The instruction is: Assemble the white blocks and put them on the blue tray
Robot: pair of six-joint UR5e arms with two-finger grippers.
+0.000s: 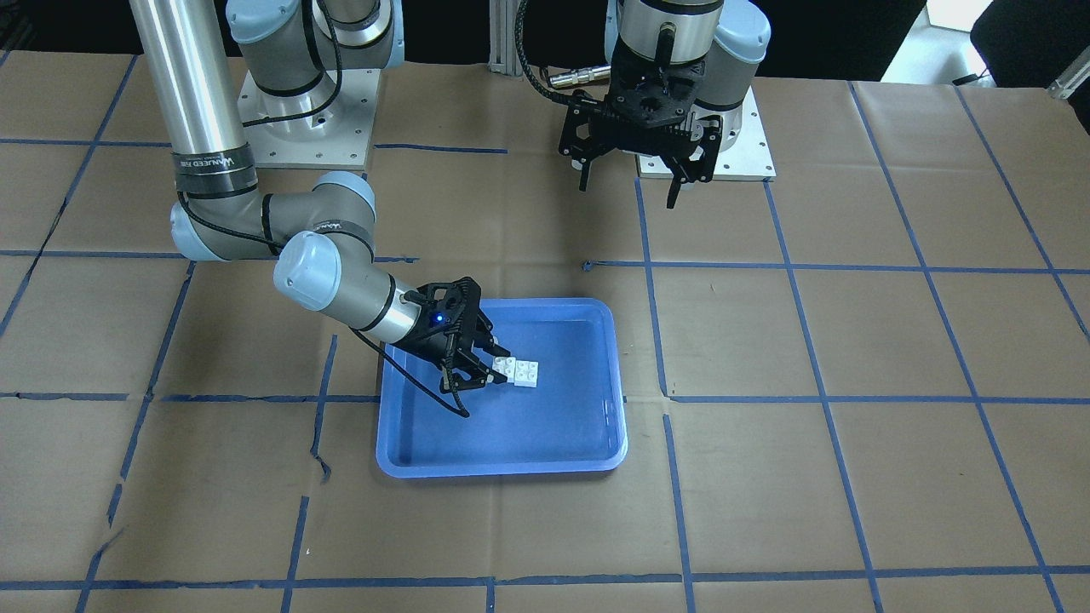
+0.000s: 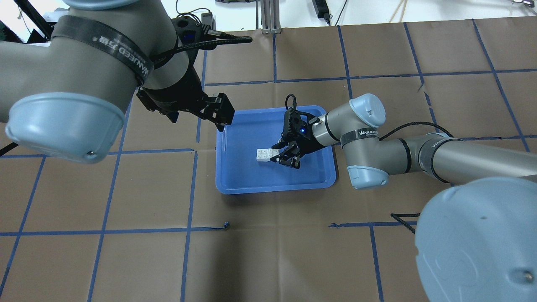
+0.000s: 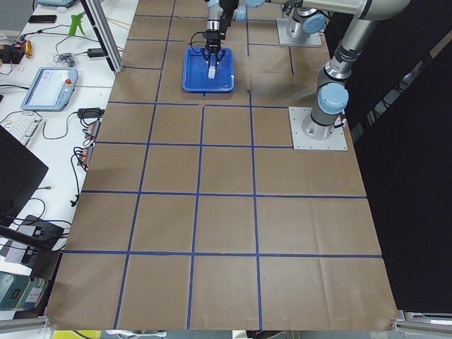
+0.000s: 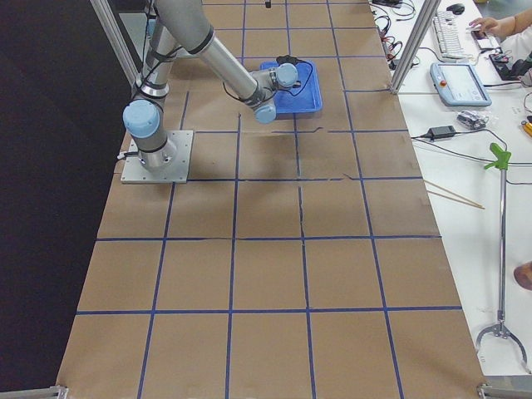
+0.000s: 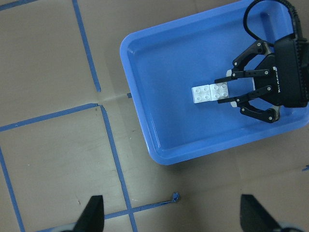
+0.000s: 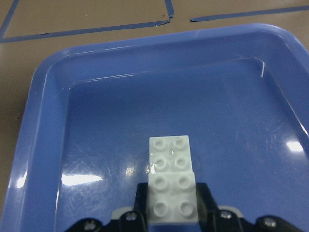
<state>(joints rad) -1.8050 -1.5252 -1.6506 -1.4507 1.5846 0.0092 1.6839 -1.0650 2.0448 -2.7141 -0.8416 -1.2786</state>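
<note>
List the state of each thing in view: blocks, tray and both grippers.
white blocks: joined in a row, studs up, inside the tray, one end between the right gripper's fingers.
blue tray: flat on the table, holding only the blocks.
right gripper: shut on the white blocks, low in the tray.
left gripper: open, empty, raised away from the tray.

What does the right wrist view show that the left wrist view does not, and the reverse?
Only the right wrist view: the blocks close up, each stud clear, the near one between the right fingers. Only the left wrist view: the whole right gripper from above, the left fingers spread wide. Both: the blocks in a row in the tray.
</note>
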